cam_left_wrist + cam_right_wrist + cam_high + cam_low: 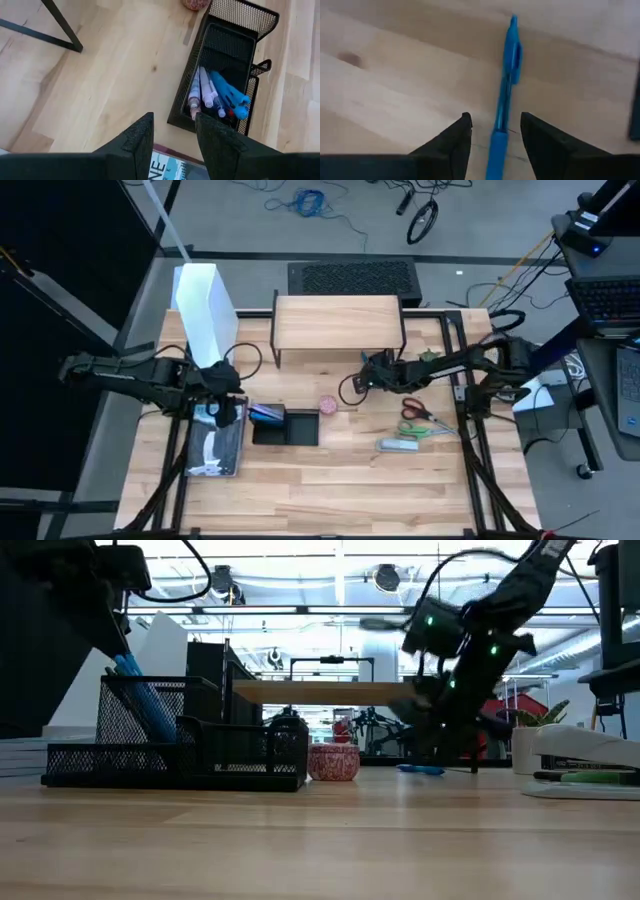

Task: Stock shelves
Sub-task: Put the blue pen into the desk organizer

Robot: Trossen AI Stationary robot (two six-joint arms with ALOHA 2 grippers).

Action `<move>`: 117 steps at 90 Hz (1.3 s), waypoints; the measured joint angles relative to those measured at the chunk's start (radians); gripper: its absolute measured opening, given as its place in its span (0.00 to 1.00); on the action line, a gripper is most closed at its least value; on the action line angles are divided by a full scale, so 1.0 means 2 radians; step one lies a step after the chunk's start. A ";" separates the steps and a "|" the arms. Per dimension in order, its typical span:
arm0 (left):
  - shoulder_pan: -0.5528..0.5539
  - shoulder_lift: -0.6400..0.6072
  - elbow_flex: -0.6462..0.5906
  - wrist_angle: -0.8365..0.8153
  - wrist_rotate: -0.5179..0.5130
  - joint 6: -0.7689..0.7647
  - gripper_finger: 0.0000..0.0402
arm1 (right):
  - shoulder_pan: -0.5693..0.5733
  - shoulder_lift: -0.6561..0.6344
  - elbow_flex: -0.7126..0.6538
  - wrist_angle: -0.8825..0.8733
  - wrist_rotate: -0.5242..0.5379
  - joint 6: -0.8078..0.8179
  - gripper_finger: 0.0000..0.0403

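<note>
right gripper (492,132): your fingers stand apart and hold nothing, straddling the blue pen (506,75) lying flat between them, lined up for a pinch.
shelf (337,323): just beyond that gripper, top bare.
left gripper (172,132): parted, empty, waiting above the black tray (220,65) of pens.

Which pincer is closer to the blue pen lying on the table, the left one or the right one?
The right. The right pincer is directly over the blue pen, fingers open either side of it. The left pincer is far across the table, above the black organizer tray.
</note>
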 joint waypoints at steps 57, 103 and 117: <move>0.000 0.000 0.000 -0.001 0.000 0.000 0.33 | 0.038 0.031 0.003 0.000 0.005 0.002 0.03; 0.000 0.000 0.000 -0.001 0.000 0.000 0.33 | 0.082 -0.040 0.003 -0.008 -0.116 0.008 0.00; 0.000 0.000 0.000 0.000 0.000 0.000 0.33 | 0.099 -0.058 0.003 0.000 -0.105 0.008 0.00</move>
